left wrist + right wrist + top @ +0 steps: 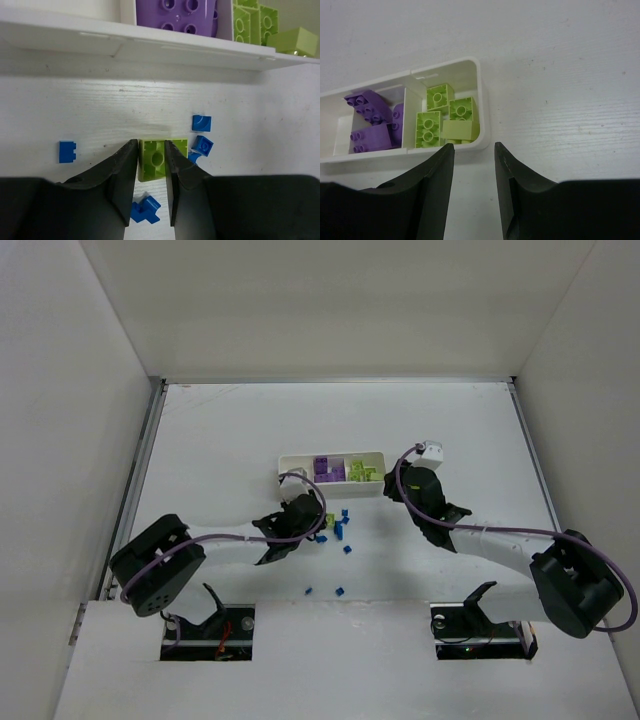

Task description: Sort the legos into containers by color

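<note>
Filling up by colour, the white tray (300,456) is holding purple blocks (326,468) in its middle compartment and green bricks (362,473) in its right one, while the left one is looking bare. The right gripper (474,150) is hovering just outside the green compartment, fingers spread and empty. The left gripper (151,149) is appearing to pinch one lime-green brick (155,162) lying on the table (75,110). Tiny blue pieces (202,145) are crowding that brick, all waiting unsorted.
</note>
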`<state>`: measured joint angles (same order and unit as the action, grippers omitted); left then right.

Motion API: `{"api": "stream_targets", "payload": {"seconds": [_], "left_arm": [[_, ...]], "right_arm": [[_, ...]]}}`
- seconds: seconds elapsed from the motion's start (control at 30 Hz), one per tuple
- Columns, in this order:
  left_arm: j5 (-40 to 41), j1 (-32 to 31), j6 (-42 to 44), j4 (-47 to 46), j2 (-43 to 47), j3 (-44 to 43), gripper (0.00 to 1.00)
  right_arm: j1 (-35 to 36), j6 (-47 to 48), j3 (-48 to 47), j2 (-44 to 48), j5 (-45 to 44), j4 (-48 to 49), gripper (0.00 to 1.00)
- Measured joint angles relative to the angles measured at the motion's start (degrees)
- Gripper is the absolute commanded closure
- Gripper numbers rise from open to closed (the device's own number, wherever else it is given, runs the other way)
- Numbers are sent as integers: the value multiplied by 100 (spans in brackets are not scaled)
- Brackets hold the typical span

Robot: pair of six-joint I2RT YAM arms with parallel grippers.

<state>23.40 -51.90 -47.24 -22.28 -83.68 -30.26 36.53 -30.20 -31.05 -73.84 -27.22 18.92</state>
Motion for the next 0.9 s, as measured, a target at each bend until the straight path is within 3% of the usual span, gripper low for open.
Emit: {"api": "stream_targets", "payload": {"seconds": [0.43, 0.63, 0.9], "left_arm": [[173, 94, 240, 140, 557, 35, 75], [79, 114, 356, 321, 723, 17, 62], [-85, 59, 326, 538, 409, 15, 69]], "right_arm": [[2, 0, -2, 48, 0, 0, 56], [31, 0, -2, 48, 0, 0, 56], [33, 0, -7, 28, -2, 0, 56]]}}
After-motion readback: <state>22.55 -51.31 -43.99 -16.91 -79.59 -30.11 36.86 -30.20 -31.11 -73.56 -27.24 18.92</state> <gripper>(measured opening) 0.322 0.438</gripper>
